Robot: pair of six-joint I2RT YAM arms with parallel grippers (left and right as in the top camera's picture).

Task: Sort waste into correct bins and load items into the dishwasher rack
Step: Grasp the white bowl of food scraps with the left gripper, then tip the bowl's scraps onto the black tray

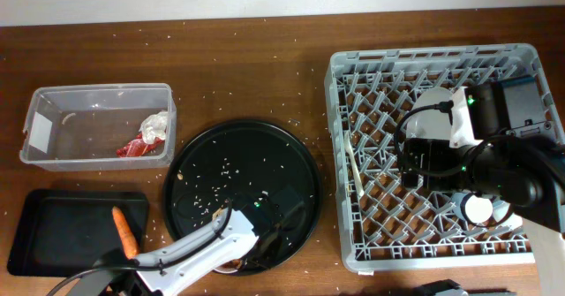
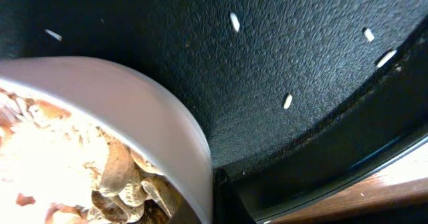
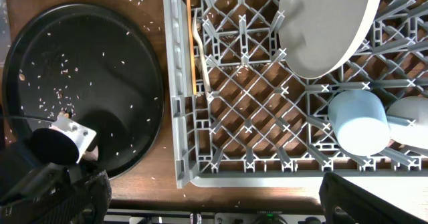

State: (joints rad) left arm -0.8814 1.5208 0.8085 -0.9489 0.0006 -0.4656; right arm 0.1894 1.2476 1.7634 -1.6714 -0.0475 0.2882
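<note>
White bowl [image 2: 157,120] with brownish scraps [image 2: 120,177] is sitting at the round black tray [image 1: 265,155] 6 o'clock, my left gripper [image 1: 263,241] by it, grip I can't tell. Tub [image 1: 97,93] is holding wrapper [image 1: 134,148], tissue [image 1: 156,124]; label [image 1: 38,130] unreadable. Rack [image 3: 179,117] is holding plate [image 3: 328,30], blue cup [image 3: 361,120]; my right gripper [image 1: 413,162] hovering above, can't tell.

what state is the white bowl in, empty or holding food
Holding food: the left wrist view shows brownish food scraps with rice inside the white bowl.

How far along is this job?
Done: red snack wrapper and crumpled white tissue in clear plastic tub, orange carrot in black rectangular tray; pale round plate, small blue cup, white fork in grey rack. In hand: white bowl of brownish scraps. Left: dump scraps, rack bowl.
</note>
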